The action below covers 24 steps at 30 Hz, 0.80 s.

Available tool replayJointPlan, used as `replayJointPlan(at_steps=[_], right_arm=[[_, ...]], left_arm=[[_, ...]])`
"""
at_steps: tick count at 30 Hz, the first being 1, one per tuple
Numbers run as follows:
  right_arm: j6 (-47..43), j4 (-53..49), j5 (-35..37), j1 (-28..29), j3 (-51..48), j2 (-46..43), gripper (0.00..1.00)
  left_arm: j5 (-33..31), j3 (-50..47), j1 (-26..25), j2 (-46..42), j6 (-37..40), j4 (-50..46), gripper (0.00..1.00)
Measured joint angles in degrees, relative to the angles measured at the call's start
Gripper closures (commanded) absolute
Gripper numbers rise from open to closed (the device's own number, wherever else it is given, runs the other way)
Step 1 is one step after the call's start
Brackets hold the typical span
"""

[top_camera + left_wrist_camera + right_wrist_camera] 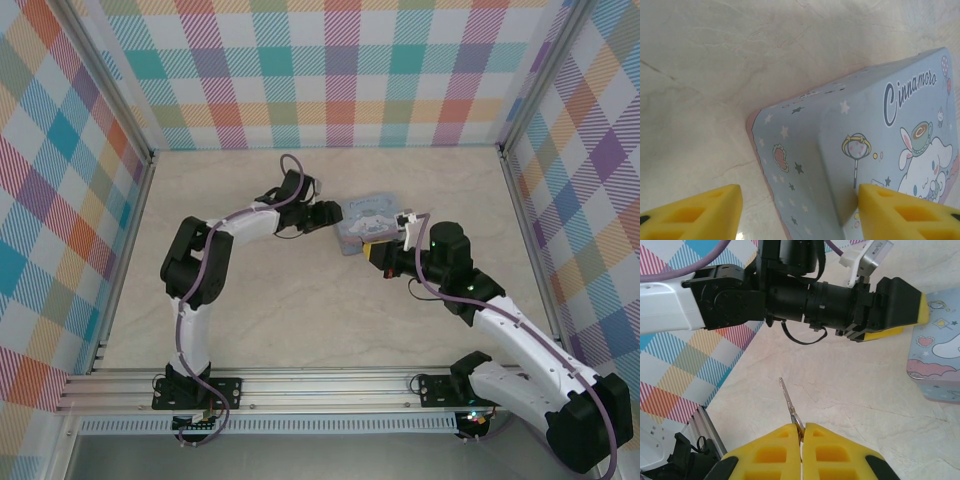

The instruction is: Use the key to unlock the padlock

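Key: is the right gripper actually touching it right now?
Touching. The right wrist view shows the right gripper shut on the key, clamping its near end with no gap, while the thin shaft sticks out ahead.

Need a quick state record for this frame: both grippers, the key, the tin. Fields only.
left gripper: open, fingers spread around one end of the tin
right gripper: shut on the key
key: thin, silvery, pinched at one end, the rest sticking out past the fingertips, above the table
tin: pale blue, cartoon print, lying on the table
table: beige, marbled
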Motion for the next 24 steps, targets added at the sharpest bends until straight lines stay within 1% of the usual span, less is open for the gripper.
replayJointPlan(at_steps=[7, 11, 16, 18, 20, 24], right_arm=[[0.0, -0.4, 0.3, 0.0, 0.0, 0.0, 0.93], [0.0, -0.6, 0.5, 0.0, 0.0, 0.0, 0.92], [-0.4, -1.1, 0.7, 0.0, 0.0, 0.0, 0.92], [-0.5, -1.2, 0.7, 0.0, 0.0, 0.0, 0.92], [-0.5, -1.1, 0.7, 0.0, 0.0, 0.1, 0.92], [-0.5, -1.1, 0.7, 0.0, 0.0, 0.8, 0.92]], left_arm=[[-0.2, -4.8, 1.1, -4.0, 1.6, 0.5, 0.54], [-2.3, -8.9, 2.5, -5.6, 2.9, -2.2, 0.57], [-3.6, -13.5, 4.9, -7.7, 3.9, -4.8, 0.57], [-3.6, -14.5, 5.7, -8.9, 4.1, -5.2, 0.57], [-3.2, -14.9, 6.0, -10.4, 4.2, -5.2, 0.53], [-1.5, -14.8, 5.9, -12.2, 3.9, -3.9, 0.39]])
